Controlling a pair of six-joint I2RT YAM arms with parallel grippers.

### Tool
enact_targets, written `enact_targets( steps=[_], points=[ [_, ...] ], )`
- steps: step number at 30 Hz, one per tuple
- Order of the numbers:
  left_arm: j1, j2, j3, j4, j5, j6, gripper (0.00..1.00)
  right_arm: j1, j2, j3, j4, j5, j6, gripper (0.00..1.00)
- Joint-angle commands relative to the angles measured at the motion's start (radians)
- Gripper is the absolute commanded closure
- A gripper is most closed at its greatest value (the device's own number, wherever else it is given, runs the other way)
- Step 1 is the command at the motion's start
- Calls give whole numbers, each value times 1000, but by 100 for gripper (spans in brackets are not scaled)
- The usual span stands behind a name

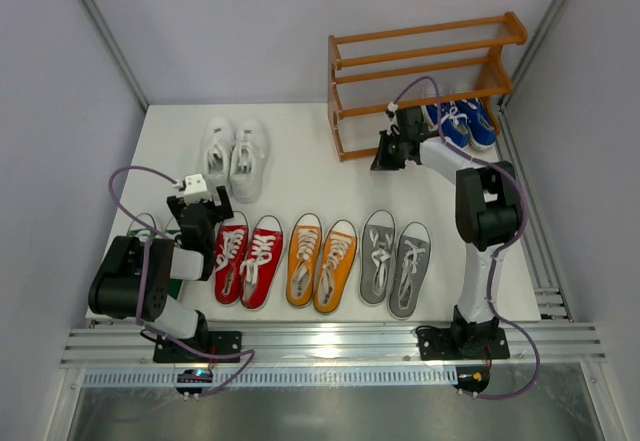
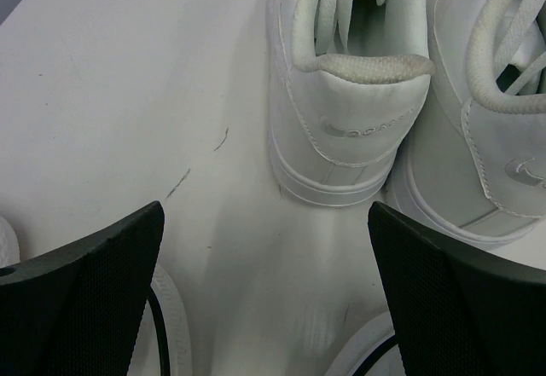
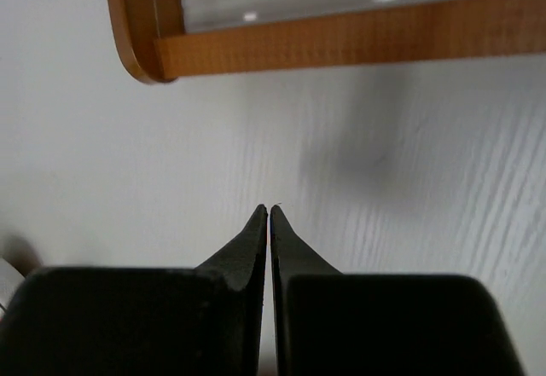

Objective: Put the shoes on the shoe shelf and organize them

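The shoe shelf (image 1: 420,66) stands at the back right, with the blue shoes (image 1: 462,124) on its lowest tier. White shoes (image 1: 233,158) lie at the back left. Red (image 1: 247,259), orange (image 1: 321,264) and grey (image 1: 395,261) pairs line the front. The green pair (image 1: 150,229) is mostly hidden under the left arm. My left gripper (image 1: 203,209) is open and empty, just short of the white shoes' heels (image 2: 350,95). My right gripper (image 1: 382,159) is shut on nothing, low over the table beside the shelf's bottom rail (image 3: 341,39).
White toe caps (image 2: 171,325) of the front-row shoes sit just beneath my left fingers (image 2: 94,291). Grey walls close in the table on three sides. A metal rail (image 1: 320,341) runs along the near edge, and a track (image 1: 530,221) runs down the right side.
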Motion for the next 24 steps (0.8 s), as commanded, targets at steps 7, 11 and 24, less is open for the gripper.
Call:
enact_targets(
  steps=[7, 11, 24],
  points=[
    [0, -26, 18, 34, -8, -6, 0, 71, 194, 334, -119, 280, 101, 96],
    [0, -27, 20, 28, -8, -8, 0, 78, 259, 409, -125, 320, 116, 96],
    [2, -24, 21, 33, -10, -6, 0, 97, 115, 240, 40, 228, 88, 69]
  ],
)
